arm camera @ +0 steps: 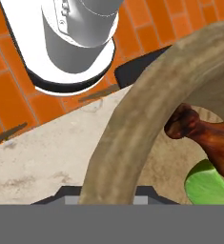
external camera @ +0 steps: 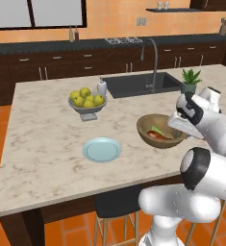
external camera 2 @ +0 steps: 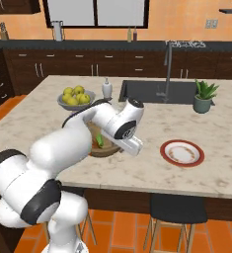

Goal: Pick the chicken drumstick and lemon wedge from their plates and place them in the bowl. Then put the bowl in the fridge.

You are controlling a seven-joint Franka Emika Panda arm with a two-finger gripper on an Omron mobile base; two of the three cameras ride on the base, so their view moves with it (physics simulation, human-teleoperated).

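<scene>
Hand view: thick brown wooden bowl (arm camera: 127,128) arcs up the centre of the frame, its rim running down between the fingers at the bottom edge.
Fingers: closed on that bowl rim, a wall grip, likely so the whole bowl can be carried in one go.
Contents: reddish-brown cooked chicken drumstick (arm camera: 206,136) at right, bone knob toward the rim; bright green lemon wedge (arm camera: 206,188) at lower right just under it. Both already inside, so loading looks done.
Left base view: bowl sits right of centre on the marble tabletop (external camera: 47,144), the gripper (external camera: 179,124) at its right edge.
Plates: plain pale blue plate (external camera: 102,149) centre-left, bare; white plate with red-brown rim (external camera 2: 182,152) centre-right in the right base view, bare.
Next: lift and haul to the fridge, I'd judge.
</scene>
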